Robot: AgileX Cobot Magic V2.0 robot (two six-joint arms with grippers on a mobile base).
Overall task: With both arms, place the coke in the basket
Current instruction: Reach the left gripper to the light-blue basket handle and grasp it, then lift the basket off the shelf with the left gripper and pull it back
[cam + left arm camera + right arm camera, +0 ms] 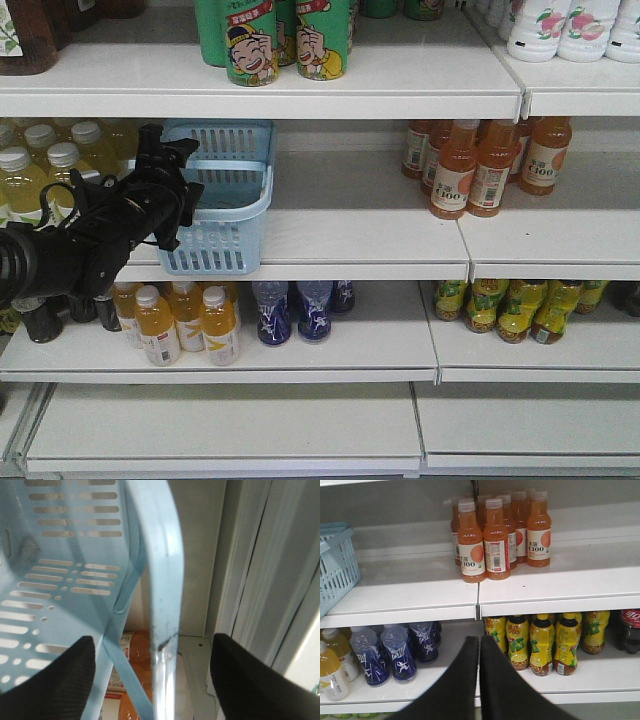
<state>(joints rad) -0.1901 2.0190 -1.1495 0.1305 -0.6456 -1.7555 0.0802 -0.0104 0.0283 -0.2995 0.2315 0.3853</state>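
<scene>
A light blue slotted basket point(228, 200) stands on the middle shelf, left of centre. My left gripper point(178, 192) is at its near left rim. In the left wrist view the left gripper point(155, 680) is open, with the basket rim point(164, 580) running between its two black fingers point(55, 680), not clamped. My right gripper point(479, 644) is shut and empty, in front of the lower shelf. A dark coke bottle with a red label point(630, 630) stands at the far right of the lower shelf, right of my right gripper. The basket's corner shows in the right wrist view point(337, 565).
Orange C100 bottles point(490, 540) stand on the middle shelf right of the basket. Yellow lemon-tea bottles point(542, 642) and blue bottles point(395, 652) fill the lower shelf. Green cans point(280, 40) stand on the top shelf, and yellow drinks point(40, 165) left of the basket.
</scene>
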